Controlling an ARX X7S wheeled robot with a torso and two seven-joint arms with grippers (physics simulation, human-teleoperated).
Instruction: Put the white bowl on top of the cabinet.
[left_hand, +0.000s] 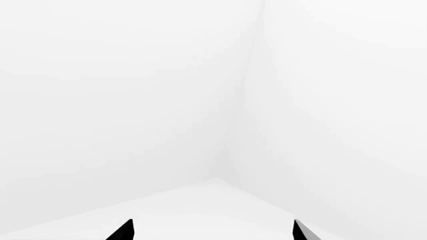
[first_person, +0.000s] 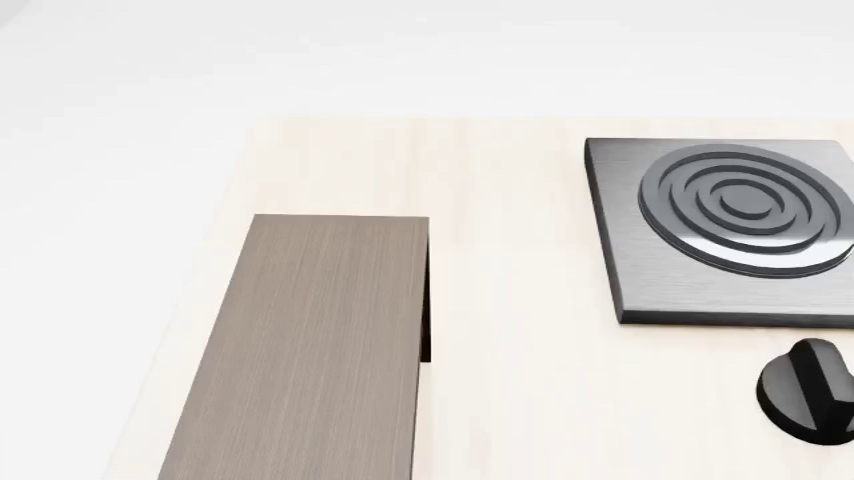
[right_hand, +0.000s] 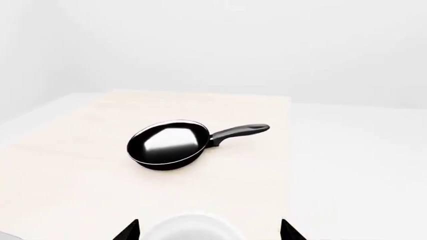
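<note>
The white bowl (right_hand: 193, 228) shows only as a rounded white top edge in the right wrist view, on the light wood table. My right gripper (right_hand: 210, 233) is open; its black fingertips (right_hand: 131, 231) stand either side of the bowl with gaps, not touching it. The cabinet (first_person: 314, 350), a long box with a grey-brown wood-grain top and dark side, lies on the table at the left of the head view. The bowl does not show in the head view. My left gripper (left_hand: 211, 233) is open and empty, facing plain white walls. Neither gripper shows in the head view.
A black frying pan (right_hand: 167, 143) with its handle (right_hand: 240, 132) lies on the table beyond the bowl. A square grey stove plate (first_person: 727, 230) with concentric rings sits at the right of the head view, with a black knob (first_person: 807, 390) in front of it. The table's edge (first_person: 200, 260) runs left of the cabinet.
</note>
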